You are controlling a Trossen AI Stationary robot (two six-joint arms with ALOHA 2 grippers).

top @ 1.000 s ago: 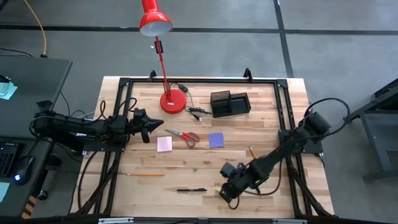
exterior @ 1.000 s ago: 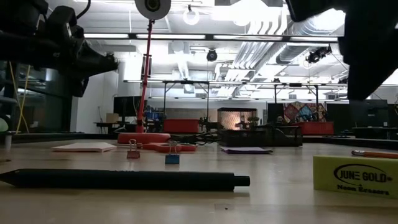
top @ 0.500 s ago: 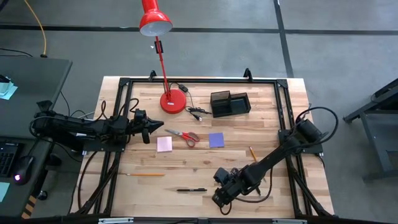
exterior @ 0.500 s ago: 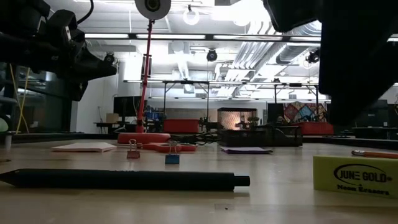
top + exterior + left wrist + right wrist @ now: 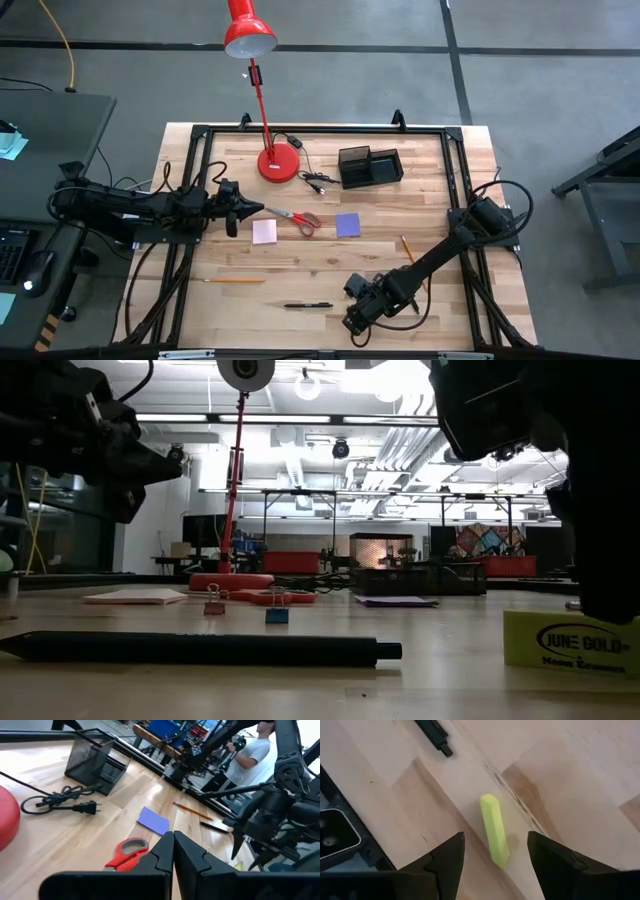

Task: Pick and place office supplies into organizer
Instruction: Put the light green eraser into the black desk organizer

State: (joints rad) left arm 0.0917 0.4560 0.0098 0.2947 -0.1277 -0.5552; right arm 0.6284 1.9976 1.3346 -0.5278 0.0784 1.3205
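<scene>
Two pincers in view over the wooden desk [image 5: 330, 255]. Right pincer [image 5: 492, 851] at the near edge of the desk, fingers spread, straddling the yellow-green eraser [image 5: 494, 830] without touching it; eraser lying flat on the wood between the two dark fingers [image 5: 447, 857], printed "JUNE GOLD" on its side in the low view [image 5: 570, 642]. Black pen [image 5: 308, 305] lying just beside the eraser, toward the left arm's side; tip of the same pen visible in the right wrist view [image 5: 434, 736]. Left pincer [image 5: 250, 209] held above the left part of the desk, fingers pressed together, holding nothing, pointing toward the red-handled scissors [image 5: 297, 217]. Pink sticky-note pad [image 5: 264, 232] flat on the desk just beside the scissors, nearer the left arm; purple sticky-note pad [image 5: 347, 225] on the scissors' other side. Orange pencil [image 5: 236, 281] lying between the pink pad and the near edge; second orange pencil [image 5: 406, 245] near the right arm. Black mesh organizer [image 5: 370, 166] at the far side of the desk, upright, well apart from the eraser; contents not discernible. Red desk lamp [image 5: 262, 90] standing beside the organizer, black cable [image 5: 315, 181] coiled between them. Two small binder clips [image 5: 245, 606] standing on the desk in the low view. Person in a white shirt [image 5: 253, 751] in the room beyond the desk.
</scene>
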